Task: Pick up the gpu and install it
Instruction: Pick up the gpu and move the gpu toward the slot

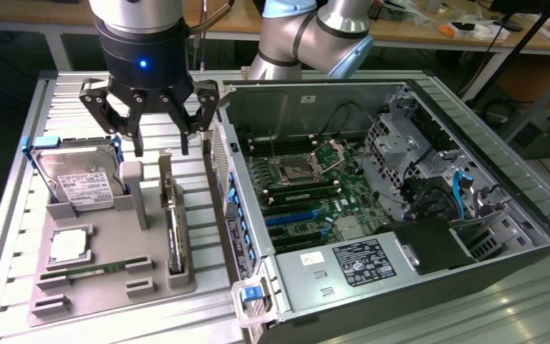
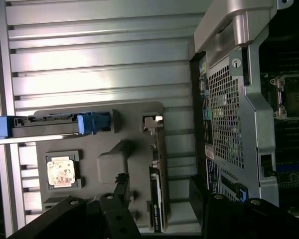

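Jaws hang wide apart above the gpu [image 1: 174,222], which I think is stiff, light and easy to hurt, so I would hold its flat sides.

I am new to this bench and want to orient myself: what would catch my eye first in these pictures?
The big open case lies on the exterior view's right, its motherboard exposed. On that view's left, the black pincer hangs open above the gpu, which stands on edge in a grey tray. A hard drive with blue clips sits beside it.
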Robot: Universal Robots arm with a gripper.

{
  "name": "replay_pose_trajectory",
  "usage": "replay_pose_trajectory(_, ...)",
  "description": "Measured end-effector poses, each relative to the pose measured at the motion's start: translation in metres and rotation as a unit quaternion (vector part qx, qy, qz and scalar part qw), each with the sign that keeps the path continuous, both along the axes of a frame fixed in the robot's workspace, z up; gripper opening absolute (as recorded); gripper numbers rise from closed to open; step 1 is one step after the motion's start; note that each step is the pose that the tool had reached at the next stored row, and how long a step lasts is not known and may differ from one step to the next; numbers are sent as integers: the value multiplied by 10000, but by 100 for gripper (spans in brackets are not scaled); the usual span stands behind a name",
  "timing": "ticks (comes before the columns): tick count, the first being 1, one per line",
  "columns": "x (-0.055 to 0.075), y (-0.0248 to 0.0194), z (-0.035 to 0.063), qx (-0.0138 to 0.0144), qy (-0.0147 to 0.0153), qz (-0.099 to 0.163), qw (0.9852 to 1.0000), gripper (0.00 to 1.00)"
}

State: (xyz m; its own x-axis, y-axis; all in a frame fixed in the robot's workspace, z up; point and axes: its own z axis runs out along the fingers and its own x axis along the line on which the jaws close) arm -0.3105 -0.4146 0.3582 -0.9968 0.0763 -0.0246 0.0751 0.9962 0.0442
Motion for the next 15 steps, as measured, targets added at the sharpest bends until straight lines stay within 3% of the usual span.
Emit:
replay_pose_trajectory(7,8,-16,-37,-1,1,0,10000,60)
replay_pose_trajectory(11,33,-109,-133,0,0,0,10000,60)
replay_pose_trajectory(15,39,-141,-260,0,0,0,10000,60)
